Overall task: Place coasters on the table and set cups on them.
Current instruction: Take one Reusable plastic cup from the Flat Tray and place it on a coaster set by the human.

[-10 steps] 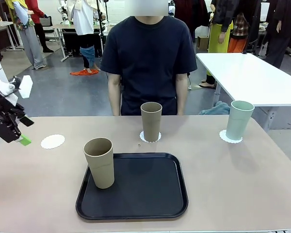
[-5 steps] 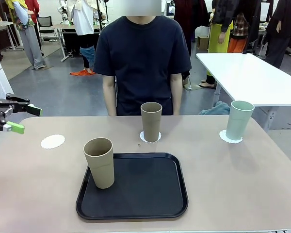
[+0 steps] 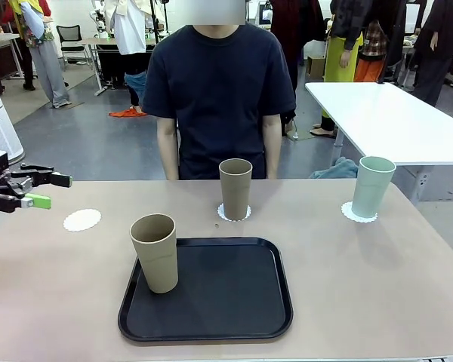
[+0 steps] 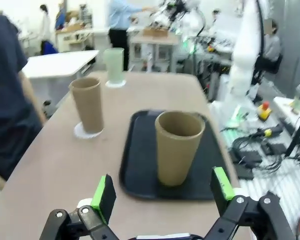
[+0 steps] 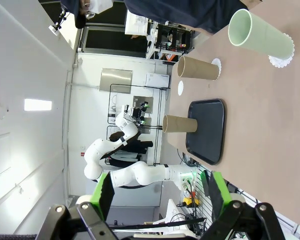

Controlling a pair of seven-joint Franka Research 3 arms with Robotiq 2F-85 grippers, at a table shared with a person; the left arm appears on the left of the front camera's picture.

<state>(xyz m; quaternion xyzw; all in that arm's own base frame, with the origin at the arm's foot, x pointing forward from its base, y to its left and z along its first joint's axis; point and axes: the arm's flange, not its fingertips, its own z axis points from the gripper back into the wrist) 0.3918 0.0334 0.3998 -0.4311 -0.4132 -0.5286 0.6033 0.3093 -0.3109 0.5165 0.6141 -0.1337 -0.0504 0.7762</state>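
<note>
3 cups on the beige table (image 3: 377, 286) as we see it, plus a black tray (image 3: 226, 302). 1 tan cup (image 3: 155, 253) stands on the tray's left part, another tan cup (image 3: 235, 188) sits on its coaster (image 3: 234, 215) in front of the person (image 3: 216, 83), and the mint cup (image 3: 372, 186) sits on a coaster (image 3: 359, 213) far right. 1 bare coaster (image 3: 82, 219) lies at left. The left gripper (image 3: 44, 190) hovers near it, wide open and empty. The right gripper (image 5: 157, 192) is spread open too, holding nothing.
</note>
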